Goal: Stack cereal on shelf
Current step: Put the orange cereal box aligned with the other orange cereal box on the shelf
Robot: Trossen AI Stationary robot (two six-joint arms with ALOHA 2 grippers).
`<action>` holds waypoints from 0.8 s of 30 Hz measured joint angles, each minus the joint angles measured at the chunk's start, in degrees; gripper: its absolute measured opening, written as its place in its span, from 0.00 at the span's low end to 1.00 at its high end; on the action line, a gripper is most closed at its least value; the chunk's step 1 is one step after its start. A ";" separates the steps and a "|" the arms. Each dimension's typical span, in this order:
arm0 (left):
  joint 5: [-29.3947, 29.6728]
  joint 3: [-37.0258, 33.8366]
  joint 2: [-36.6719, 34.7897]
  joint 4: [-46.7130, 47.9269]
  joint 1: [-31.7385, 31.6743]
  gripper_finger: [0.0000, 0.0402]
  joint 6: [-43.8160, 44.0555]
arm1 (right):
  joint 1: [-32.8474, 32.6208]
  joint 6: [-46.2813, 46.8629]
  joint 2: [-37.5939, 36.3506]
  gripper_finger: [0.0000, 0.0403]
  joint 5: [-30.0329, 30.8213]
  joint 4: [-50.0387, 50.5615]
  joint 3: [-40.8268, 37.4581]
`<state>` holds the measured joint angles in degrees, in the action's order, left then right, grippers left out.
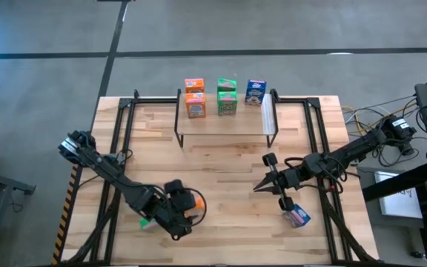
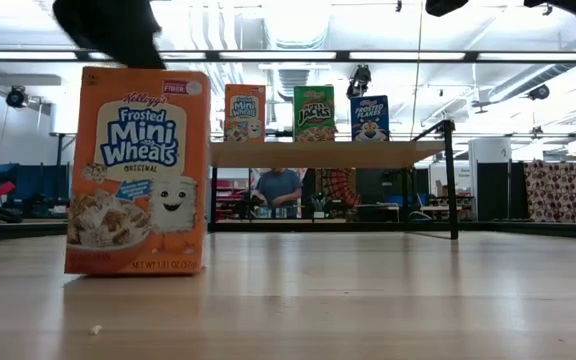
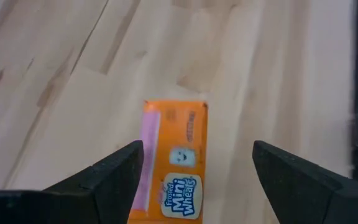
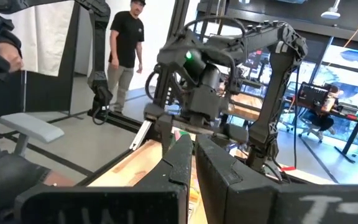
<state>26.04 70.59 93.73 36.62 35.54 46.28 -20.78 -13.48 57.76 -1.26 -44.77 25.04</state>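
Wood tabletop [image 1: 228,185] w/ shelf [image 1: 224,126] at far edge, five cereal boxes on it. Left gripper [image 3: 194,180], jaws wide, hovers over an upright orange box [image 3: 174,165] near the front edge; box sits btwn the fingers. Best: descend centred, close squarely. Right gripper [image 1: 262,185] shut, mid-table, empty.

Bright, even overhead light — ceiling strips [image 2: 298,55] glare in the low view, and the near tabletop [image 2: 318,310] blurs.
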 joint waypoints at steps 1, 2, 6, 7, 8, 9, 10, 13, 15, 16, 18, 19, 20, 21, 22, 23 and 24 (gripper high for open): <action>-0.01 0.72 0.00 0.02 0.05 0.71 -0.67 | 0.00 0.01 0.00 0.03 0.00 0.00 0.00; 0.01 1.35 0.00 -0.01 0.06 0.71 -1.29 | 0.00 0.01 0.00 0.03 0.00 0.00 0.00; 0.08 2.25 0.00 0.23 0.04 0.71 -2.34 | 0.00 0.01 0.00 0.03 0.00 0.00 0.00; 0.19 2.21 0.00 0.42 0.04 0.71 -2.36 | 0.00 0.01 0.00 0.03 0.00 0.00 0.00; 0.29 1.95 0.00 0.17 0.04 0.71 -2.31 | 0.00 0.01 0.00 0.03 0.00 0.00 0.00; 0.42 1.54 0.00 0.07 0.04 0.71 -2.29 | 0.00 0.01 0.00 0.03 0.00 0.00 0.00; 0.55 0.99 0.00 0.18 0.04 0.71 -2.29 | 0.00 0.03 0.00 0.03 -0.01 0.00 0.00; 1.25 -0.72 0.00 0.40 0.04 0.71 -1.66 | 0.00 0.04 0.00 0.03 -0.02 0.00 0.00; 1.44 -1.46 0.00 0.33 0.04 0.71 -1.32 | 0.00 0.35 0.00 0.03 -0.04 0.00 0.00; 1.44 -1.75 0.00 0.28 0.04 0.71 -1.24 | 0.00 0.44 0.00 0.03 -0.04 -0.02 0.00; 1.46 -2.28 0.00 -0.33 0.04 0.71 -1.20 | 0.00 0.44 0.00 0.03 -0.04 0.00 0.00; 1.46 -2.55 0.00 -0.84 0.04 0.71 -1.16 | 0.00 0.44 0.00 0.03 -0.04 0.00 0.00; 1.46 -2.81 0.00 -1.19 0.06 0.71 -1.11 | 0.00 0.44 0.00 0.03 -0.04 0.00 0.00; 1.46 -3.08 0.00 -1.30 0.06 0.71 -1.09 | 0.00 0.44 0.00 0.03 -0.04 0.00 0.00; 1.44 -3.45 0.00 -1.58 0.06 0.71 -1.02 | 0.00 0.38 0.00 0.03 -0.04 0.00 0.00; 1.42 -3.93 0.00 -2.04 0.06 0.70 -0.86 | 0.00 0.36 0.00 0.03 -0.04 0.00 0.00; 1.30 -4.45 0.00 -2.53 0.06 0.69 -0.73 | 0.01 0.37 0.00 0.03 -0.04 0.00 0.00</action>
<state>27.35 66.14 93.73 34.08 35.59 45.55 -20.77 -13.12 57.76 -1.30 -44.77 25.04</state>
